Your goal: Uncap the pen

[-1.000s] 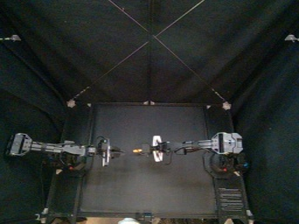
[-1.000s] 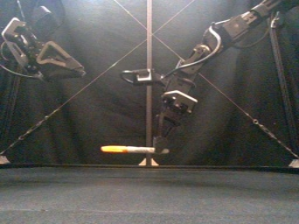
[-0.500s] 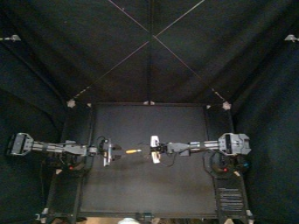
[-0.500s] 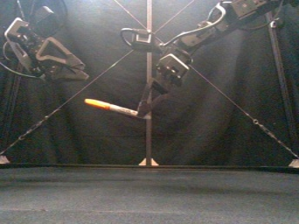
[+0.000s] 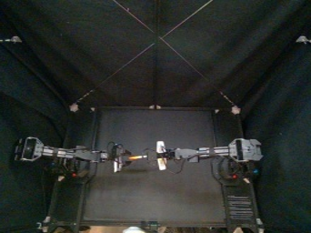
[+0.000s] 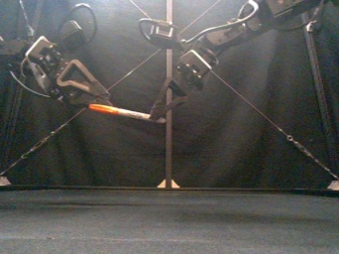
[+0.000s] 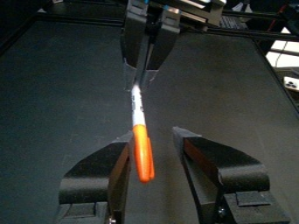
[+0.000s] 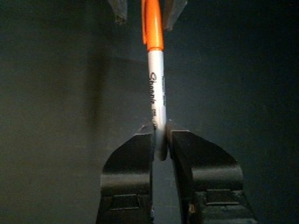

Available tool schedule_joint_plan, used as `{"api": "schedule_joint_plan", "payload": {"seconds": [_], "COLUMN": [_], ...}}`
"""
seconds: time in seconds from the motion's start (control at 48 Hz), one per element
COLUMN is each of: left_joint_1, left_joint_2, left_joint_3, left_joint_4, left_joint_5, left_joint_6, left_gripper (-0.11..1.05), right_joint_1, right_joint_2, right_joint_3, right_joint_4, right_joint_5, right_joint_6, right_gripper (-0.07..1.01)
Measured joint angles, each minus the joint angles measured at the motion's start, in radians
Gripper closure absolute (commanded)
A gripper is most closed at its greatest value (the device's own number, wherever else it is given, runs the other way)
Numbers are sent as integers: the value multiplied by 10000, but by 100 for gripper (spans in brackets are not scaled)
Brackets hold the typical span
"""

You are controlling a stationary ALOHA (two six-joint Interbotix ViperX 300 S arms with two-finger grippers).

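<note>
The pen point(image 6: 122, 112) hangs in the air well above the table point(image 6: 169, 213), about midway across it, nearly level, with its left end tipped slightly up. The right tool point(image 6: 162, 114) is clamped on the end of the white barrel point(image 8: 155, 83), its jaws closed tight against it on both sides. The orange cap point(image 7: 142, 157) is on the pen and points towards the left arm. The left tool point(image 7: 152, 138) is level with the pen, and its jaws are spread wide with the cap lying between them. The cap sits close to one jaw, and a clear gap shows between it and the other. I cannot tell whether the cap touches the nearer jaw. In the top view both arms reach in along one line and meet at the pen.
</note>
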Motion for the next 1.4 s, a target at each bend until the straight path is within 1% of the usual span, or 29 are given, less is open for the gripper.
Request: {"api": "schedule_joint_plan", "payload": {"seconds": [0.021, 0.062, 0.104, 0.125, 0.146, 0.208, 0.229, 0.271, 0.292, 0.312, 0.354, 0.438, 0.583, 0.646, 0.688, 0.792, 0.938, 0.979, 1.042, 1.062, 1.083, 1.104, 1.208, 1.25, 1.354, 1.396], "left_joint_1": [15, 46, 77, 92, 107, 199, 230, 291, 307, 322, 337, 353, 337, 337, 337, 337, 337, 337, 337, 337, 322, 322, 307, 307, 291, 307], "left_joint_2": [15, 15, 15, 15, 15, 0, -15, -46, -31, -46, -46, -61, -61, -46, -61, -61, -46, -61, -46, -46, -61, -61, -61, -61, -123, -169], "left_joint_3": [-15, 0, 0, 0, -15, 0, 0, 0, 0, 0, 0, 0, 0, -15, 0, 0, 0, -15, 0, 0, 0, 0, 0, 0, -15, 0], "left_joint_4": [0, 0, 0, 0, 0, 0, 0, 0, 0, 0, 0, 0, 0, 0, -15, -153, -491, -537, -568, -568, -568, -568, -568, -568, -568, -568], "left_joint_5": [0, 0, 0, 0, -15, -15, 0, -15, -15, -15, -15, -15, -15, -15, -15, -15, -15, -15, 0, -15, 0, 0, 0, 0, 15, 31], "left_joint_6": [15, 0, 0, 15, 0, 0, 15, 0, 15, 0, 15, -15, -15, -46, -46, -46, -46, -46, -46, -31, -46, -31, -31, -31, -31, -31], "left_gripper": [17, 17, 17, 17, 17, 17, 17, 17, 17, 18, 18, 18, 18, 18, 18, 18, 19, 21, 27, 29, 32, 34, 46, 50, 57, 58], "right_joint_1": [0, 0, 0, 0, 15, 31, 15, 31, 46, 46, 46, 46, 46, 46, 46, 46, 46, 46, 46, 46, 46, 46, 46, 46, 46, 31], "right_joint_2": [0, -15, -15, -15, -31, -31, -15, -15, -31, -15, -31, -31, -31, -31, -46, -92, -169, -199, -230, -230, -245, -261, -322, -353, -383, -414], "right_joint_3": [15, 0, 0, 0, 0, 0, 0, 0, 0, 0, 0, 0, 0, 0, 0, 0, 15, 0, 0, 15, 0, 0, 0, 0, 15, 31], "right_joint_4": [0, 0, 0, 0, 0, 0, 0, 0, 0, 0, 0, 0, 0, 0, 0, -15, -15, -15, -15, -15, -15, -15, -15, -15, -15, -15], "right_joint_5": [0, -15, -15, -15, -15, -15, -15, -31, -15, -31, -31, -31, -31, -31, -31, -31, -31, -31, -31, -31, -15, -31, -31, -31, -31, -31], "right_joint_6": [15, 0, 0, 15, 0, 0, 15, 15, 0, 0, 15, 15, 15, 15, 15, 15, 15, 15, 15, 31, 77, 107, -46, 0, 15, 15], "right_gripper": [50, 50, 50, 50, 50, 50, 50, 50, 50, 50, 50, 50, 50, 50, 50, 50, 50, 50, 50, 50, 50, 50, 50, 50, 50, 50]}}
